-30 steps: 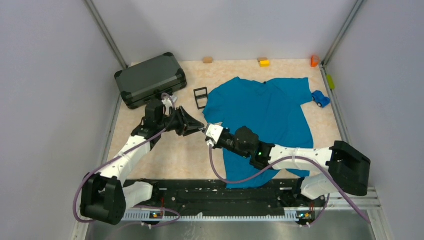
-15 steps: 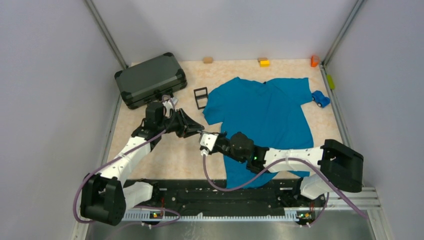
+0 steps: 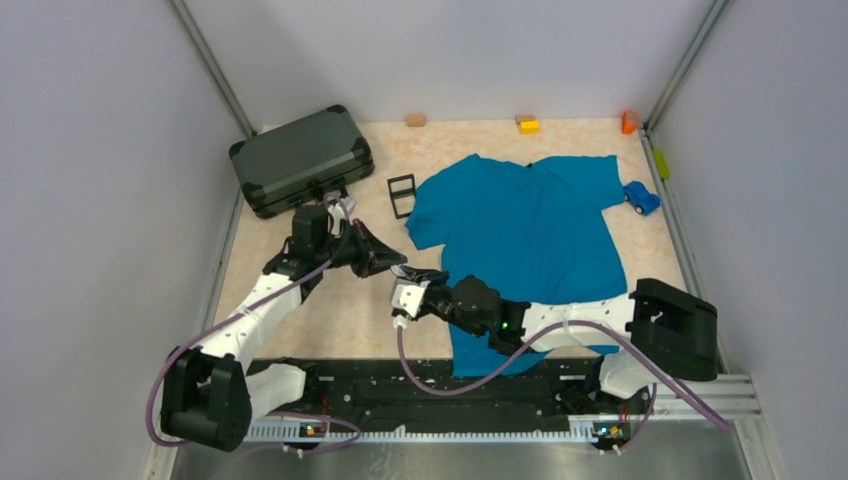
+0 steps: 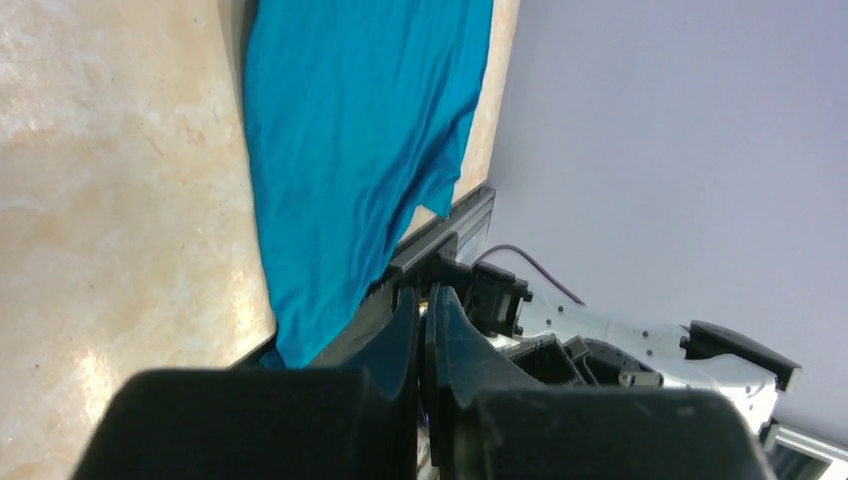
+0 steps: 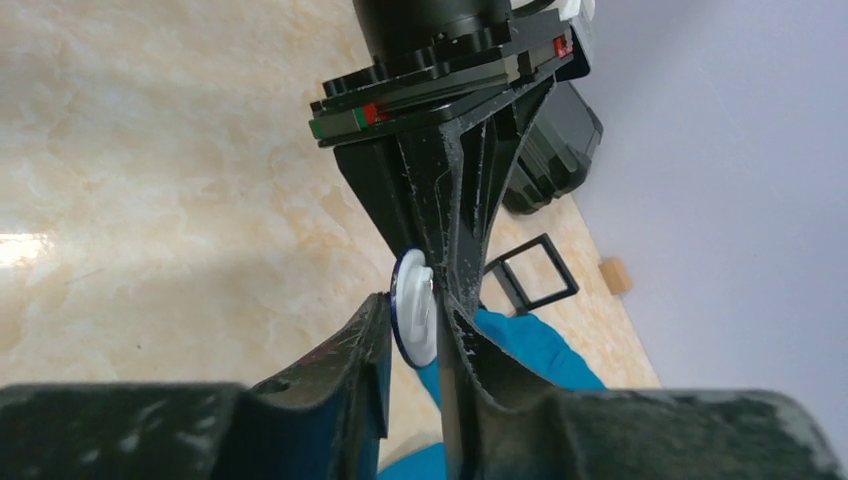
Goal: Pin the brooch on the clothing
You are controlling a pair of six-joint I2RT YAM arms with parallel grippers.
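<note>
The brooch point(image 5: 412, 312), a small round disc with a dark blue rim and white back, stands on edge between the fingertips of my right gripper point(image 5: 418, 300). My left gripper point(image 5: 445, 280) reaches in from the left, shut, its tips pinching the brooch's back side. Seen from above, the two grippers meet tip to tip over bare table, left gripper point(image 3: 400, 267) and right gripper point(image 3: 415, 277), just left of the clothing point(image 3: 530, 230). The teal T-shirt lies flat, and my right arm crosses its lower part. In the left wrist view my left gripper point(image 4: 427, 300) has its jaws pressed together, with the clothing point(image 4: 350, 150) beyond.
A dark grey case point(image 3: 300, 158) lies at the back left, with a black rectangular frame point(image 3: 401, 194) beside it. A blue toy car point(image 3: 641, 197) sits by the shirt's right sleeve. Small tan point(image 3: 415, 120), yellow point(image 3: 528, 124) and orange point(image 3: 629, 121) blocks line the back wall.
My right gripper held the brooch at the left gripper's tips. The left gripper closed on the brooch. The right jaws eased slightly.
</note>
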